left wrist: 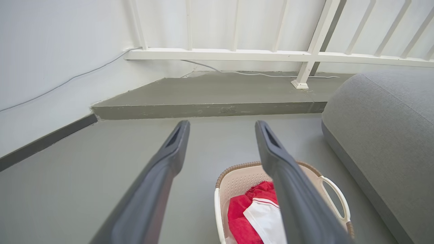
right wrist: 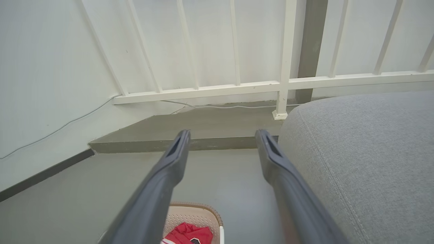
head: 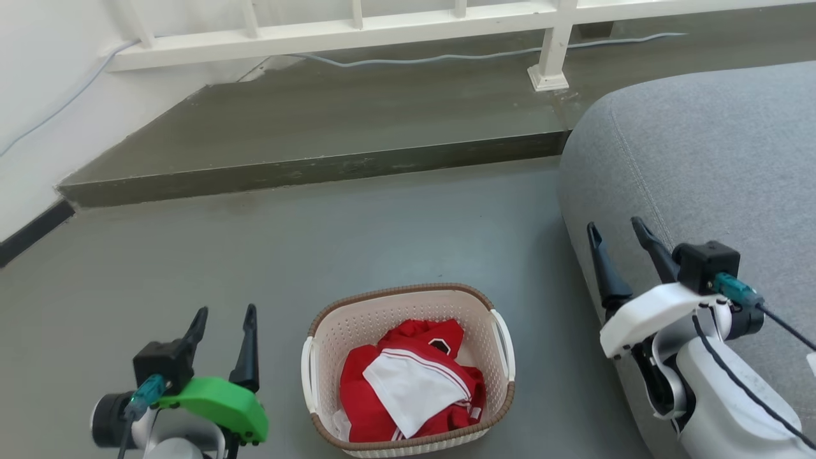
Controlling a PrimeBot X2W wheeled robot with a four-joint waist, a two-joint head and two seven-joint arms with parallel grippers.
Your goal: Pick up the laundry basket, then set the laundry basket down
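Head view, closest stuff first: my left gripper (head: 226, 310) is at the lower left, the one with the green cover, jaws spread apart and holding nothing. My right gripper (head: 614, 224) is at the lower right, jaws spread and empty too, sitting in front of the grey sofa (head: 701, 159). I can't tell if it's touching the fabric.

The laundry basket (head: 357, 328) stands upright on the grey floor (head: 319, 242) between the two of them, apart from both. There's a red and white garment (head: 408, 382) bundled inside, and a white handle (head: 507, 347) on each side. In my left wrist view the basket (left wrist: 237, 179) pokes out from under one finger, with the sofa (left wrist: 390, 135) near it on the far side.

Past the basket the floor runs up to a raised concrete step (head: 319, 121). A pale cable (head: 446, 58) lies along the step, a white railing (head: 382, 29) stands behind it, and the white wall (head: 38, 64) closes off the left.
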